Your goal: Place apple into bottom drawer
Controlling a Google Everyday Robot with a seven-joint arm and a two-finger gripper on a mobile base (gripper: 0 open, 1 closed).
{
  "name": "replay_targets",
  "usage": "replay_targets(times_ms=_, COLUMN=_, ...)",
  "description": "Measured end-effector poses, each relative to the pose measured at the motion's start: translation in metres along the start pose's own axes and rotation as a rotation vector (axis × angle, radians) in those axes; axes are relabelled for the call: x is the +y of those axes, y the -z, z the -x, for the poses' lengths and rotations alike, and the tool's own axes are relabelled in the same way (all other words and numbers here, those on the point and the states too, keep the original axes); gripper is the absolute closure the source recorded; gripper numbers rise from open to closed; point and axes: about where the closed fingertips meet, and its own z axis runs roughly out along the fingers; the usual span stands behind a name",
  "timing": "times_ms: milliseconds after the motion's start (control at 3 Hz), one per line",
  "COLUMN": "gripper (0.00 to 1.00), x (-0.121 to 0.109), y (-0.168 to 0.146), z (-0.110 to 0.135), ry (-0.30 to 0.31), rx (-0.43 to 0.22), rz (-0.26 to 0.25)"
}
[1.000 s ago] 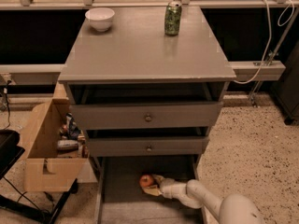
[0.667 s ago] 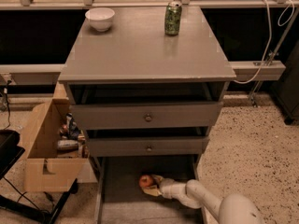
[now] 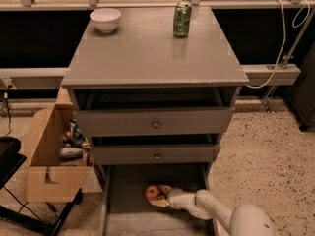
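The apple [image 3: 153, 191] is small and red-orange and sits low over the floor of the open bottom drawer [image 3: 129, 215], below the two knobbed drawers. My gripper [image 3: 158, 194] reaches in from the lower right on a white arm and is opening at the apple, its pale fingers [image 3: 163, 189] around the fruit's right side. I cannot tell whether the apple touches the drawer floor.
A white bowl [image 3: 105, 19] and a green can [image 3: 182, 19] stand on the grey cabinet top [image 3: 147, 53]. The two upper drawers [image 3: 155, 123] are slightly pulled out. An open cardboard box [image 3: 49, 156] with items stands on the floor at left. A cable hangs at right.
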Motion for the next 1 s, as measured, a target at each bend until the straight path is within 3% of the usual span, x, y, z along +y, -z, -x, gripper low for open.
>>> replay_targets(times_ms=333, gripper=0.00, x=0.002, y=-0.003, z=0.000, ry=-0.001, rx=-0.001, rz=0.005)
replay_targets(times_ms=1000, gripper=0.00, x=0.003, y=0.013, z=0.002, ry=-0.021, rx=-0.021, rz=-0.017)
